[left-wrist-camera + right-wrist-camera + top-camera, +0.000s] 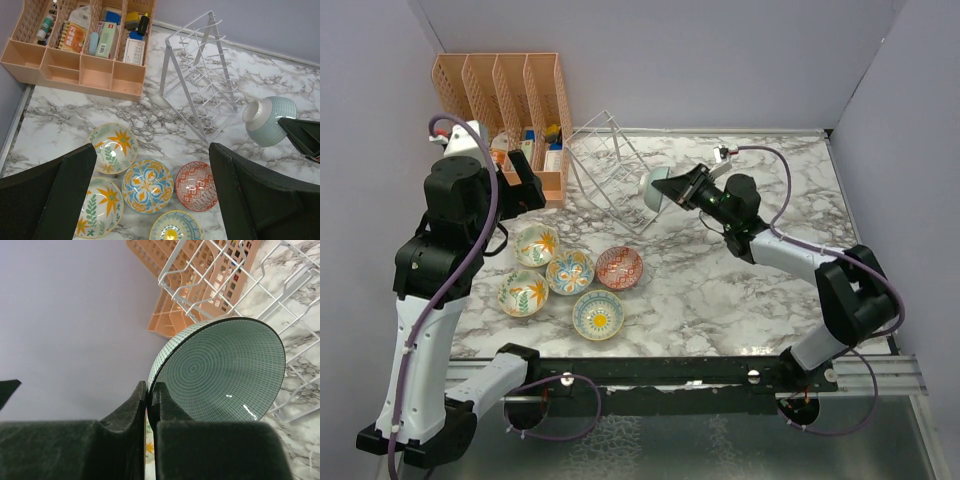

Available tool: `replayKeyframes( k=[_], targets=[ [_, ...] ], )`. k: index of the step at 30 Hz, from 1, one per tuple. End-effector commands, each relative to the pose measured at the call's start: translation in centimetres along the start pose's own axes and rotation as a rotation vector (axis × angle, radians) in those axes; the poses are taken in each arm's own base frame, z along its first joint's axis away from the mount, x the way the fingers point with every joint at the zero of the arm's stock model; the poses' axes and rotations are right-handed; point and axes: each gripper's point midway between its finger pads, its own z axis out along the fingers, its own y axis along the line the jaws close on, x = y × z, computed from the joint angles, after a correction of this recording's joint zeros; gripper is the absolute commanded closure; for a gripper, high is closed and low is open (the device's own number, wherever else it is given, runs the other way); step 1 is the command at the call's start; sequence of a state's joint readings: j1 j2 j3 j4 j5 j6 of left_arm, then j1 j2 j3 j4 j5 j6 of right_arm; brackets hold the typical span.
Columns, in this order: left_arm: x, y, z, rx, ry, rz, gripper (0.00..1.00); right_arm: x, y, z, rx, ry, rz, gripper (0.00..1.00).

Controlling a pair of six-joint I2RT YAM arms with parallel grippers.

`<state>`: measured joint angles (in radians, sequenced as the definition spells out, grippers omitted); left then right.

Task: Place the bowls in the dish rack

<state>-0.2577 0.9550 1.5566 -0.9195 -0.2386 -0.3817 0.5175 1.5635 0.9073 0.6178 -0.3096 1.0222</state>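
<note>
My right gripper (672,190) is shut on the rim of the light teal bowl (655,189), held on edge in the air just right of the wire dish rack (610,165). From the right wrist the teal bowl (225,372) faces the camera with the dish rack (225,280) behind it, and the right gripper (149,390) pinches its rim. Several painted bowls lie on the table: an orange-red bowl (619,267), a blue-yellow bowl (570,272), a yellow-rimmed bowl (597,314). My left gripper (150,200) hangs open high above the painted bowls (147,185).
An orange slotted organizer (510,100) with small items stands at the back left, next to the rack. Grey walls close in the left, back and right sides. The marble table (760,290) ends at a black rail near the arm bases.
</note>
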Motion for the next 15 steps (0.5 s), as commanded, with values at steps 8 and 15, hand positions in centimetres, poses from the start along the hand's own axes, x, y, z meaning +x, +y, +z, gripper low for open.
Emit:
replayKeyframes(
  k=[8,15],
  targets=[
    [0.8,-0.5,0.9,0.018,0.055,0.046,0.02,-5.8,3.2,2.2,-0.296,-0.337,0.180,0.99],
    [1.0,-0.6,1.1,0.021,0.077,0.071,0.02,-4.6,0.5,3.1,-0.281,-0.422,0.313,0.99]
  ],
)
